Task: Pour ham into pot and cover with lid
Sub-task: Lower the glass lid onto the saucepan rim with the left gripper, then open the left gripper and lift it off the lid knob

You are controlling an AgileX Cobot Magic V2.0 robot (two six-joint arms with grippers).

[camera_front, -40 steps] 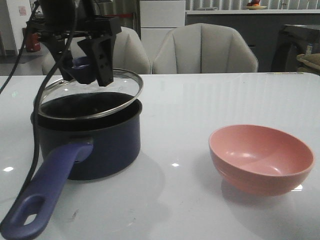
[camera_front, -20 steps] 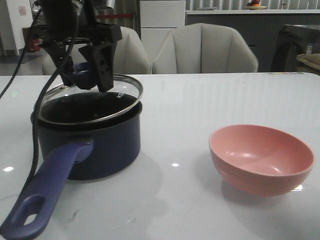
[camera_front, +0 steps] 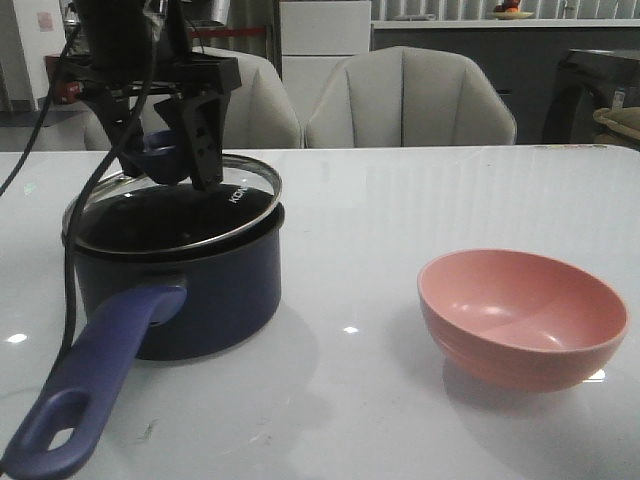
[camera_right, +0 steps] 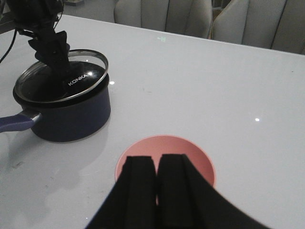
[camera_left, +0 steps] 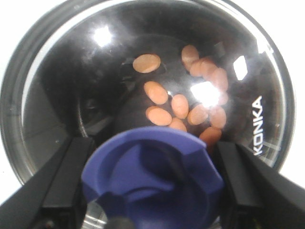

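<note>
The dark navy pot (camera_front: 200,300) stands at the left of the table, its long purple-blue handle (camera_front: 90,390) pointing toward the front. My left gripper (camera_front: 165,150) is shut on the blue knob (camera_left: 152,176) of the glass lid (camera_front: 225,205). The lid lies slightly tilted on or just over the pot's rim, its right edge a little raised. Through the glass in the left wrist view, several orange-pink ham slices (camera_left: 181,105) lie on the pot's black bottom. My right gripper (camera_right: 156,164) is shut and empty, above the pink bowl (camera_right: 200,157).
The pink bowl (camera_front: 520,315) stands empty at the right front of the white table (camera_front: 380,200). Grey chairs (camera_front: 410,100) stand behind the far edge. A black cable (camera_front: 70,280) hangs from the left arm beside the pot.
The left gripper has lowered the lid and shifted it slightly left, so it sits flatter and closer to the pot's rim. The bowl has not moved.
</note>
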